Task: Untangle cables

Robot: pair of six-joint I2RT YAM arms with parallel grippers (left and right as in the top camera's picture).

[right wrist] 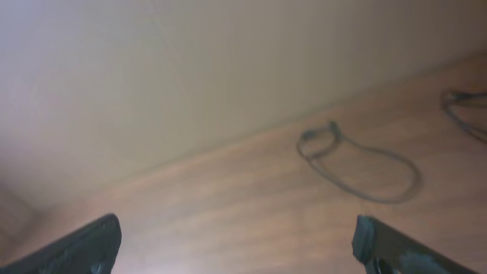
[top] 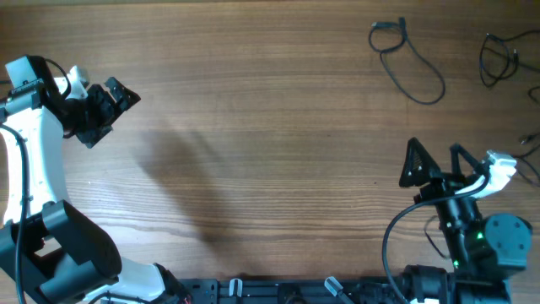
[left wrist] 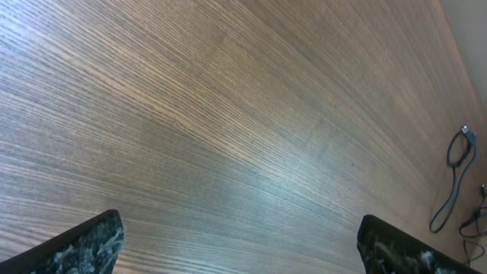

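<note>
One thin black cable (top: 411, 63) lies as a loose loop at the far right of the wooden table, with a small plug end at its top. It also shows in the left wrist view (left wrist: 455, 175) and the right wrist view (right wrist: 358, 164). A second black cable (top: 504, 56) lies looped at the far right corner, partly cut off, and shows at the edge of the right wrist view (right wrist: 466, 113). My left gripper (top: 105, 108) is open and empty at the far left, far from both. My right gripper (top: 437, 160) is open and empty at the front right, well short of the loops.
More thin dark strands (top: 531, 135) show at the table's right edge. The wooden table (top: 270, 152) runs between the arms. The arm bases and their thick wires sit along the front edge.
</note>
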